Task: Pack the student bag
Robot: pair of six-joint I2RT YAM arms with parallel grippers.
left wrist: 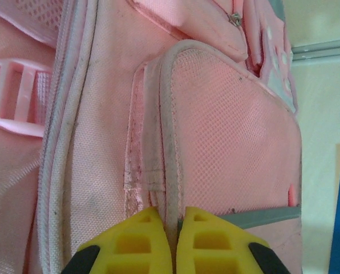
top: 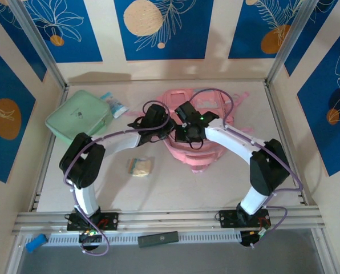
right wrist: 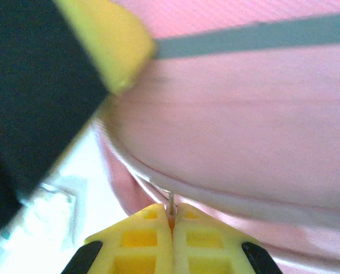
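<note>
I judge the packing barely begun: the student bag (top: 187, 155) lies flat mid-table, and a mint green case (top: 79, 117) to its left and a small yellowish packet (top: 140, 166) just off its near-left corner are both outside it. Getting a compartment open looks like the step in hand. My left gripper (left wrist: 171, 220) is pinched tight on the white piping (left wrist: 169, 142) of a mesh pocket. My right gripper (right wrist: 171, 208) is closed on a thin metal tab (right wrist: 171, 198) at the bag's edge, possibly a zip pull.
</note>
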